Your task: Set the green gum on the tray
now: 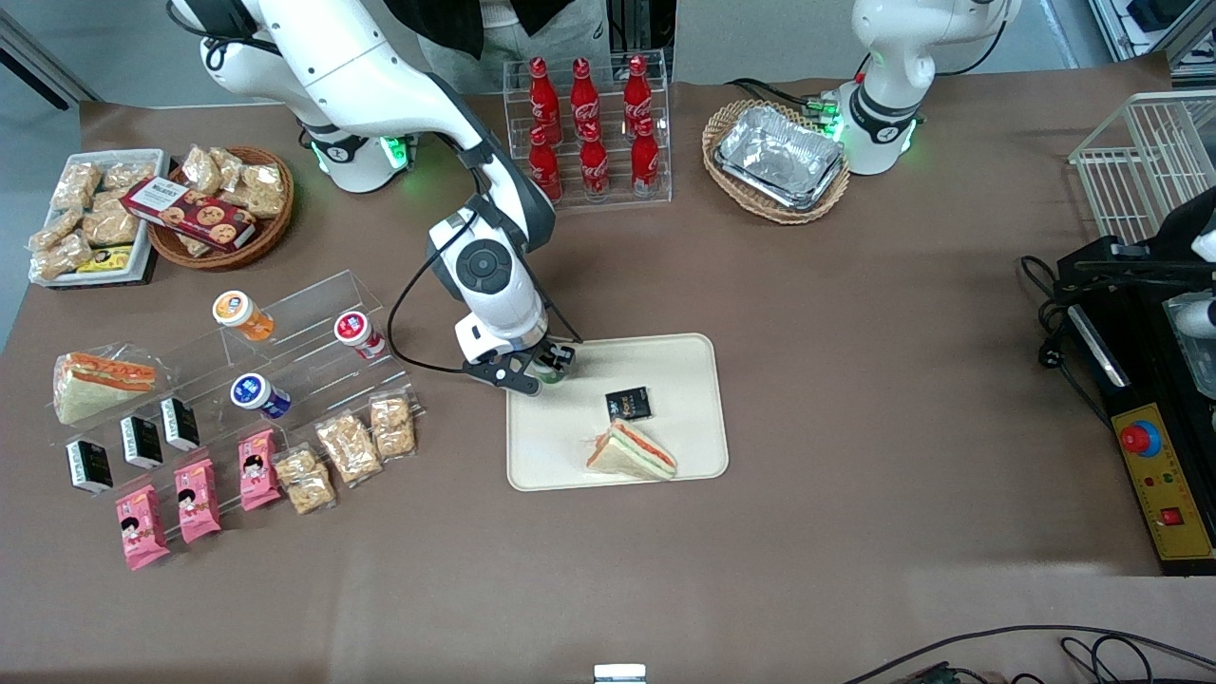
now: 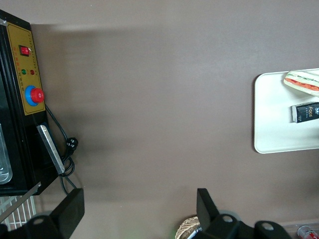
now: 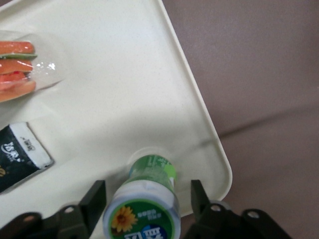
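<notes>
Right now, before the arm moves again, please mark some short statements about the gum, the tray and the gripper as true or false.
1. The green gum stands on the tray, near a corner. True.
2. The gripper is clamped tight on the green gum. False: its fingers stand open, apart from the bottle on each side.
3. A sandwich and a black packet also lie on the tray. True.
4. The black packet lies on the sandwich. False: they lie apart.
5. The green gum lies on its side. False: it stands upright, lid up.
</notes>
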`<state>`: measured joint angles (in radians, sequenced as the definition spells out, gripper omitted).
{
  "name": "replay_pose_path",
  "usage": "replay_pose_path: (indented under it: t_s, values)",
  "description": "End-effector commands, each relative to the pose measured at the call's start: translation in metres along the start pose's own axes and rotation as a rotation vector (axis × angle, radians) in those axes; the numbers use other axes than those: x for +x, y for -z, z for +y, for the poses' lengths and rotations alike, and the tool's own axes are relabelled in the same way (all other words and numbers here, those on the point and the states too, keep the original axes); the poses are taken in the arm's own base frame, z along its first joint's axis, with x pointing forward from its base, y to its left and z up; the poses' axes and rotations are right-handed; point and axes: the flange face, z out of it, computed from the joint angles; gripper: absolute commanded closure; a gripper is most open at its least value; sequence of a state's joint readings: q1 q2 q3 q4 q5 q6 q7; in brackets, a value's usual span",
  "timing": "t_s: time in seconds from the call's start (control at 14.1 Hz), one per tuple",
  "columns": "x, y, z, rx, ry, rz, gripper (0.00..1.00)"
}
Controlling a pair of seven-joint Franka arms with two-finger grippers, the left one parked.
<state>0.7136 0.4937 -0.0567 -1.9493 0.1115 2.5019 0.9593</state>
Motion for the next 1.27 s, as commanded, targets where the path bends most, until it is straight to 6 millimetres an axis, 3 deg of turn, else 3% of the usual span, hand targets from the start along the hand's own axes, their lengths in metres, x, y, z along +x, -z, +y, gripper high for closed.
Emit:
replay_pose_path:
  t_s: [0.0,0.14,0.28,0.5,0.64,0.78,1.06,1.2]
  values:
    - [0.016,0.036,-0.002,0.045,-0.027,0.013,0.01]
    - [0.024,0.086,0.01,0.024,-0.016,-0.011,0.0]
    - [0.035,0.158,0.037,0.003,0.04,-0.05,0.0]
    - [0.061,0.265,0.105,0.027,0.101,-0.055,0.0]
    - [0.087,0.306,0.159,0.034,0.17,-0.054,0.0]
    - [0.11,0.332,0.207,0.036,0.208,-0.033,0.0]
    - [0.138,0.395,0.265,-0.029,0.208,-0.013,0.0]
    - [0.137,0.428,0.279,-0.061,0.197,-0.019,0.0]
